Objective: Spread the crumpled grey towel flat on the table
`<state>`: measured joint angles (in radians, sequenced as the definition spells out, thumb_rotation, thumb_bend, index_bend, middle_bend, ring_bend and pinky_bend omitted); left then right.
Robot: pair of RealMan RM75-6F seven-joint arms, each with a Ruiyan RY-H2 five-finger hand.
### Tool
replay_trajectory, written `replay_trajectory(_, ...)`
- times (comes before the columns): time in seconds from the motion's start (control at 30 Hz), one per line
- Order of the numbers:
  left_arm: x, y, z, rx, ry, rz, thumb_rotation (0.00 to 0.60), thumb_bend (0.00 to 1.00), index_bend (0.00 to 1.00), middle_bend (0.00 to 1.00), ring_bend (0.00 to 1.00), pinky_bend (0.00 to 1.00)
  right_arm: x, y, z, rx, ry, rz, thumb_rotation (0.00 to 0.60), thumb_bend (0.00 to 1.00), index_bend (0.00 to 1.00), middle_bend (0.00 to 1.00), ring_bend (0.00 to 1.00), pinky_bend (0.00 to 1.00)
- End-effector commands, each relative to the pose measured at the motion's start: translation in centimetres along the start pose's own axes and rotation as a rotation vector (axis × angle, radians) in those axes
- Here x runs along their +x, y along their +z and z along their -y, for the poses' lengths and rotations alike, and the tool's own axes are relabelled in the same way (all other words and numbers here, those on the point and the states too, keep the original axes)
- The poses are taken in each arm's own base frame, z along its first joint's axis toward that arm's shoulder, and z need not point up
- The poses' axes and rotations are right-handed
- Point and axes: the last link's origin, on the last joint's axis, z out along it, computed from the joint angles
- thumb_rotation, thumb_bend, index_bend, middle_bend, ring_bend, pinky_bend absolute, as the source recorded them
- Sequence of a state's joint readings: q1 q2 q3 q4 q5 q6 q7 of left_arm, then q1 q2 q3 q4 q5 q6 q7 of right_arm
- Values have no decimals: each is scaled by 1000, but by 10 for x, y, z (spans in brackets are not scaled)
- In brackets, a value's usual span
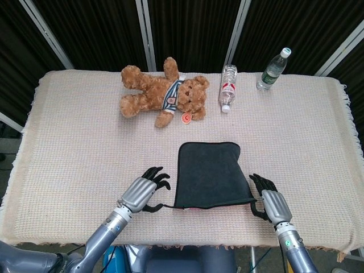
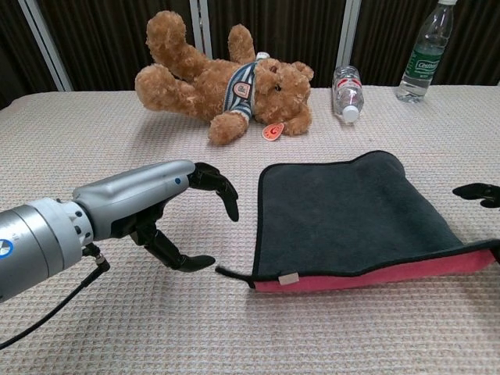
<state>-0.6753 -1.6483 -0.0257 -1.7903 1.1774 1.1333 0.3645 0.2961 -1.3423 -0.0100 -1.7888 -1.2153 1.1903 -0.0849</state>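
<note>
The desk (image 1: 68, 125) is seen first. Near its front edge the grey towel (image 1: 209, 170) lies nearly flat, judged soft, limp, best pinched at corners. Left robot hand (image 1: 141, 192) is spread, empty; right robot hand (image 1: 272, 203) seems empty beside the corner.

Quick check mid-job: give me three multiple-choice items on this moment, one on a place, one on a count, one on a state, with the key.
1. Where is the teddy bear?
A. Far side of the table, beyond the towel
B. On the towel
C. In the right hand

2. How many plastic bottles?
A. One
B. Two
C. Four

3. What is the left hand doing?
A. Gripping the bear
B. Open beside the towel's near corner
C. Lifting a bottle

Key: 1 A, it lies near the far edge. 2 B, one lying, one upright. 3 B, fingers apart, nothing between them.
</note>
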Motion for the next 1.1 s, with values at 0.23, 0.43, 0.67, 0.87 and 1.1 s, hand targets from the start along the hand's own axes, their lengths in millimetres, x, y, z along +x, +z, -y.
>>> replay_trajectory(0.23,24,-2,9,25,-23,-51,600,304,289,147,0,0,18,-10,-3,-7,16,-100,600,614,0,0,0,0)
replay_trajectory(0.43,34,-4,20,61,-26,-70,600,304,286,145,0,0,24,-13,-8,-16,3,-157,600,614,0,0,0,0)
replay_trajectory(0.67,38,-5,30,86,-7,-71,600,304,286,145,0,0,36,-20,-10,-26,-28,-222,600,597,0,0,0,0)
replay_trajectory(0.87,38,-6,31,94,-3,-71,600,304,286,145,0,0,36,-25,-14,-58,-70,-174,600,270,0,0,0,0)
replay_trajectory(1.1,38,-10,28,86,-2,-72,600,304,285,145,0,0,37,-23,-16,-83,-123,-130,600,153,0,0,0,0)
